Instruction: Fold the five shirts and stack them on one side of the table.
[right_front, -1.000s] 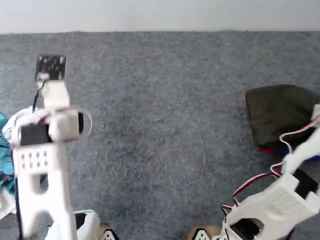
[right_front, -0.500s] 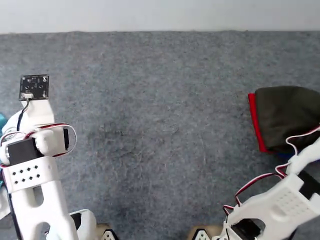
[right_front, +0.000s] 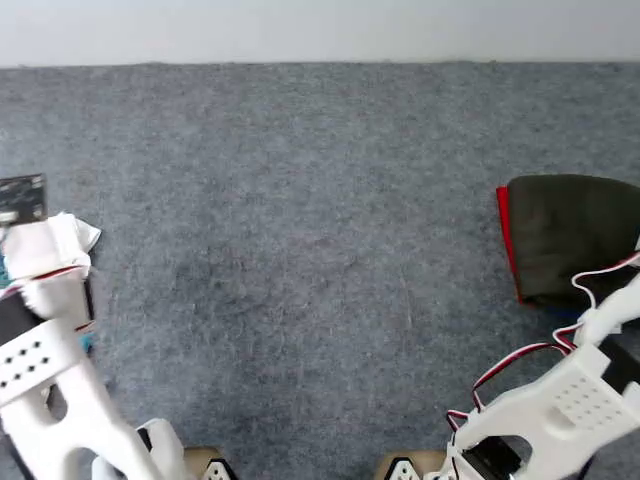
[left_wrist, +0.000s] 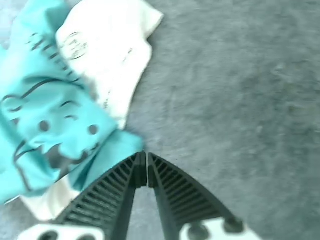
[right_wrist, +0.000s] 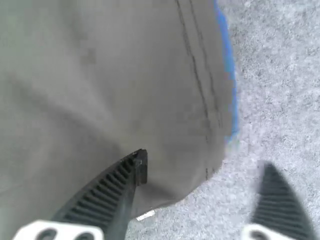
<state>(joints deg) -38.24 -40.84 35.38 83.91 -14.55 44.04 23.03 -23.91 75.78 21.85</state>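
A crumpled teal shirt (left_wrist: 50, 130) and a white shirt (left_wrist: 107, 50) lie in a heap on the grey carpet. My left gripper (left_wrist: 142, 161) is shut and empty, its tips right at the teal shirt's edge. In the high view the left arm (right_front: 50, 350) stands at the table's far left, with a bit of the white shirt (right_front: 72, 232) beside it. At the far right lies a folded stack with a dark olive shirt (right_front: 575, 235) on top, a red edge (right_front: 503, 230) and a blue edge (right_wrist: 227, 75) below. My right gripper (right_wrist: 202, 172) is open: one finger over the olive shirt (right_wrist: 100, 90), the other over carpet.
The grey carpet (right_front: 300, 200) covers the whole table between the two arms. A pale wall runs along the far edge (right_front: 320, 62). The right arm (right_front: 560, 400) with its red and white cables stands at the near right corner.
The left arm has swung leftward to the shirt heap at the table's edge. The right arm has drawn back a little from the stack, and the red edge now shows.
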